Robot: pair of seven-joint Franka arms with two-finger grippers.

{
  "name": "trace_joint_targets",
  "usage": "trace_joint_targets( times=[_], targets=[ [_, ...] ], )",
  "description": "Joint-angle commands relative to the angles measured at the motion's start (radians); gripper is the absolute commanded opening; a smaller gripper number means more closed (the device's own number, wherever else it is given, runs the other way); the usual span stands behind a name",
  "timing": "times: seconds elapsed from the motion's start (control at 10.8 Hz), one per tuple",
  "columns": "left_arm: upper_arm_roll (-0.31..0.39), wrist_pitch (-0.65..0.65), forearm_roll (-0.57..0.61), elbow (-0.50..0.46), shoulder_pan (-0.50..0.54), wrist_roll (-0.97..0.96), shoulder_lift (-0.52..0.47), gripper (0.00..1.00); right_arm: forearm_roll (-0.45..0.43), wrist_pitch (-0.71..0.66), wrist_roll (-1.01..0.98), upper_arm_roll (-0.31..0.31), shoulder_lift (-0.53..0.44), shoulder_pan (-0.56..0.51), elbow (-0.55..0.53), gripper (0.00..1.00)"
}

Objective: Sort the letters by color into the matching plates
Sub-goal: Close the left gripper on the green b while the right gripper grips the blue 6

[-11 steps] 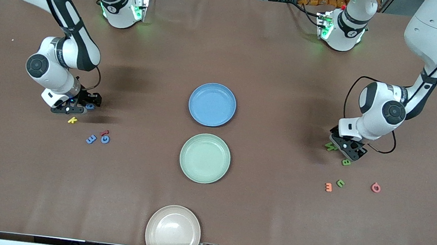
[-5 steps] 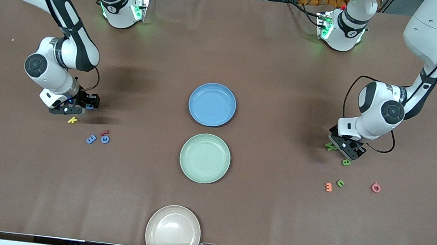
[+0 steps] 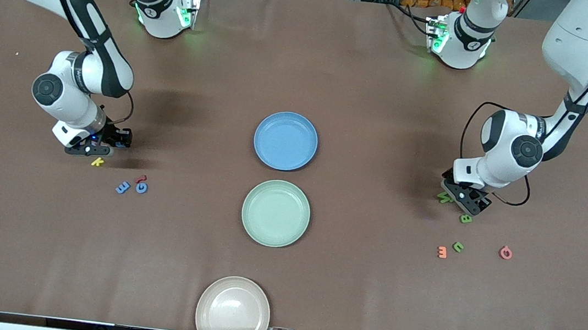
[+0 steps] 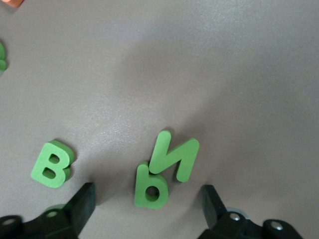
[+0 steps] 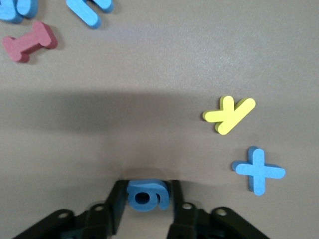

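1. The blue plate (image 3: 285,141) sits mid-table, and the green plate (image 3: 276,213) lies just beside it, nearer the front camera. Both hold nothing.
2. The right gripper (image 5: 145,205) is low at the table, well away from the blue plate toward the right arm's end. Its fingers (image 5: 115,206) press both sides of a blue 6 (image 5: 145,195), so it is clamped on that piece.
3. A blue plus (image 5: 258,170) and a yellow K (image 3: 98,161) lie close to that gripper. A blue E (image 3: 122,187), a blue G (image 3: 141,187) and a red piece (image 3: 141,178) sit together, nearer the front camera than the blue plate.
4. The left gripper (image 4: 149,211) is low, well away from the blue plate toward the left arm's end, with its claw spread wide.
5. Between its fingers lie a green N (image 4: 173,156) overlapping a green b (image 4: 151,186), neither gripped. A green B (image 4: 52,164) lies just outside one finger.
6. A small green piece (image 3: 458,247), an orange piece (image 3: 442,251) and a pink piece (image 3: 506,252) lie nearer the front camera than the left gripper.
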Motion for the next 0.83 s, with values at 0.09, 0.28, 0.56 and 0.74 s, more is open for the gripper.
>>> trace_joint_targets(
  times=[0.09, 0.28, 0.56, 0.74],
  targets=[
    [-0.005, 0.018, 0.023, -0.019, -0.002, -0.097, -0.005, 0.0, -0.011, 0.001, 0.008, -0.001, 0.016, -0.001, 0.01, 0.15],
    [-0.005, 0.018, 0.023, -0.019, -0.003, -0.099, -0.006, 0.0, -0.007, -0.013, 0.011, 0.0, -0.004, 0.002, 0.01, 0.0],
    [-0.005, 0.011, 0.023, -0.015, -0.016, -0.125, -0.02, 0.0, 0.0, -0.161, 0.116, 0.011, -0.071, 0.054, 0.048, 0.0],
    [-0.011, -0.043, 0.022, 0.014, -0.017, -0.186, -0.04, 0.0, 0.002, -0.255, 0.225, 0.02, -0.093, 0.147, 0.102, 0.0]
  ],
)
